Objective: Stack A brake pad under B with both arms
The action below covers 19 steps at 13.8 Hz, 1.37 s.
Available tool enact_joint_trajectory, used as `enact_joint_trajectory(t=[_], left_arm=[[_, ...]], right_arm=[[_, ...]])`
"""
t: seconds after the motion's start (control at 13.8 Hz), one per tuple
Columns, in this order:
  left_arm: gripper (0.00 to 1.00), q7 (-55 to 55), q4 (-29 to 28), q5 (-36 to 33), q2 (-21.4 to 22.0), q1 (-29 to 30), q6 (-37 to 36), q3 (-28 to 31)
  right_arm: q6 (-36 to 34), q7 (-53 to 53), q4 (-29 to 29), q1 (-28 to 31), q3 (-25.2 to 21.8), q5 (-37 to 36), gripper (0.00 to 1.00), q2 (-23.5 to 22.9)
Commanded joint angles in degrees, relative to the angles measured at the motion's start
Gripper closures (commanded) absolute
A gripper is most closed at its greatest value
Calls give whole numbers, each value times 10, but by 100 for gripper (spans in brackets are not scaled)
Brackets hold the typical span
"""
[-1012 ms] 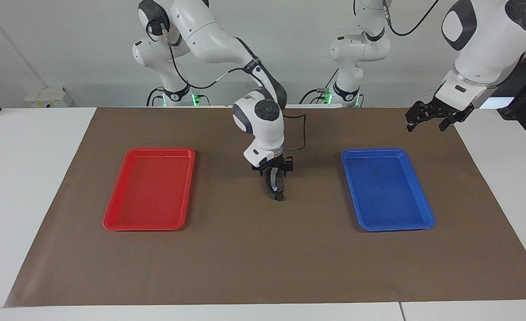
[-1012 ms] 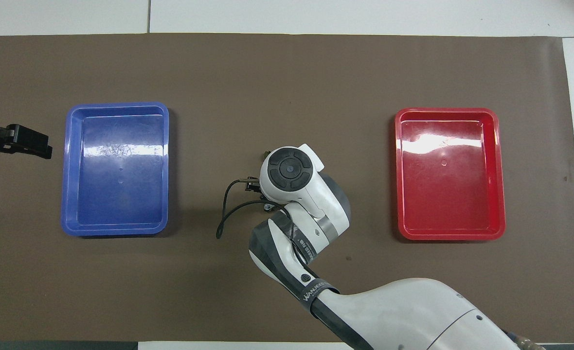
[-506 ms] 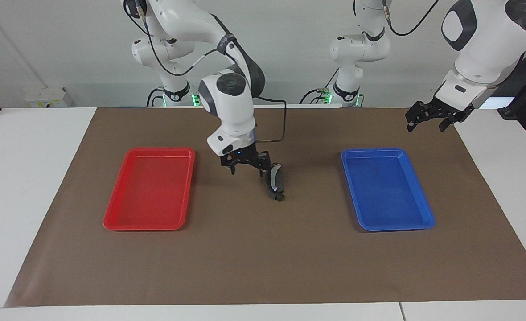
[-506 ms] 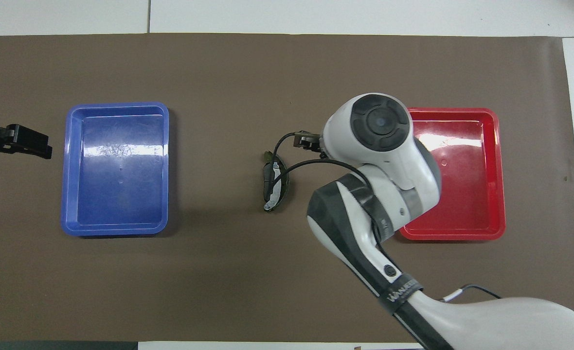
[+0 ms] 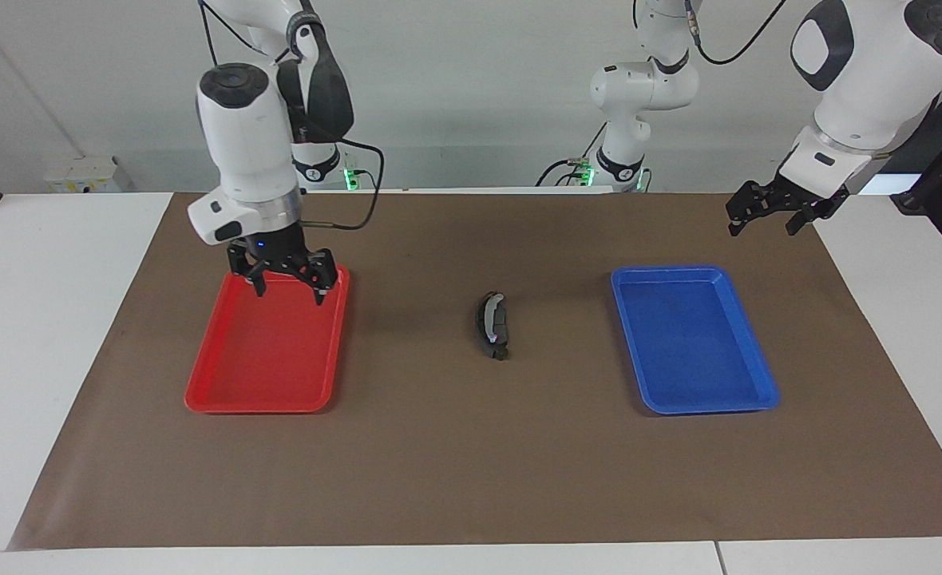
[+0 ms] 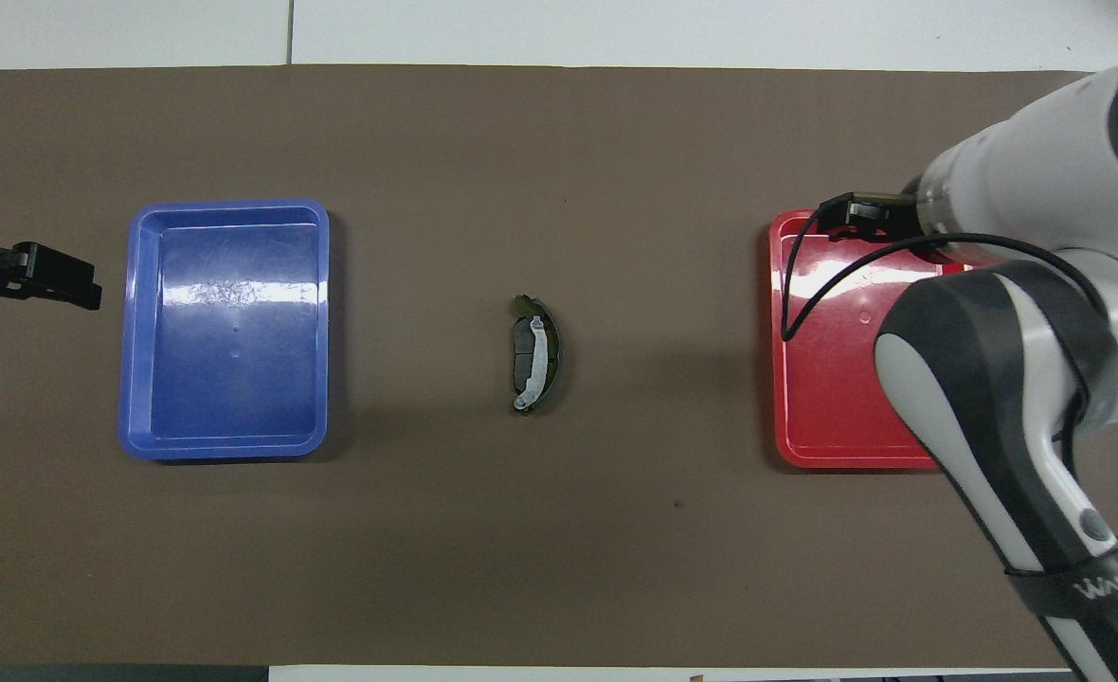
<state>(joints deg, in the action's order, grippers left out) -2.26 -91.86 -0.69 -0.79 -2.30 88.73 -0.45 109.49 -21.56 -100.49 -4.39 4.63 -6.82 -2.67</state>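
Note:
The long black crescent B [image 5: 484,321] [image 6: 549,358], with its silvery-white strip, lies over one long edge of the short dark-grey A brake pad [image 5: 501,323] [image 6: 521,350] at the middle of the mat. Nothing touches the pair. My right gripper [image 5: 287,287] hangs open and empty above the end of the red tray [image 5: 223,395] that is farther from the robots; in the overhead view the right arm's wrist covers it. The left gripper [image 5: 764,228] [image 6: 57,279] waits open and empty over the mat, beside the blue tray [image 5: 762,395] toward the left arm's end.
The red tray [image 6: 805,455] and the blue tray [image 6: 137,332] hold nothing and flank the stacked parts on the brown mat [image 5: 471,463]. The right arm's white forearm crosses over the red tray in the overhead view.
My right gripper has left the two parts on the mat, risen and swung over to the red tray. The left arm has stayed still.

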Motion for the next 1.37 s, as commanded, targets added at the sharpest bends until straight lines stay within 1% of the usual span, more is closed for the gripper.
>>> enact_joint_trajectory(t=[0.0,0.14,0.29,0.36,0.51,0.58,0.65,0.72,1.3], left_arm=[[0,3,-17,7,16,5,-2,-2],[0,3,-17,7,16,5,-2,-2],[0,3,-17,7,16,5,-1,-2],[0,3,-17,7,16,5,-1,-2],[0,4,-17,7,16,5,-2,-2],[0,3,-17,7,16,5,-2,-2],[0,3,-17,7,16,5,-1,-2],[0,3,-17,7,16,5,-1,-2],[0,3,-17,7,16,5,-1,-2]], right_arm=[[-65,37,1,31,6,26,0,51],[-129,43,27,61,7,54,0,63],[-201,61,70,75,6,57,0,57],[-222,88,85,81,5,57,0,54],[-244,111,85,82,-3,57,0,60],[-257,110,83,72,-23,57,0,64],[-258,111,78,47,-52,57,0,66],[-254,111,67,35,-74,57,0,68],[-254,109,75,29,-70,58,0,64]])
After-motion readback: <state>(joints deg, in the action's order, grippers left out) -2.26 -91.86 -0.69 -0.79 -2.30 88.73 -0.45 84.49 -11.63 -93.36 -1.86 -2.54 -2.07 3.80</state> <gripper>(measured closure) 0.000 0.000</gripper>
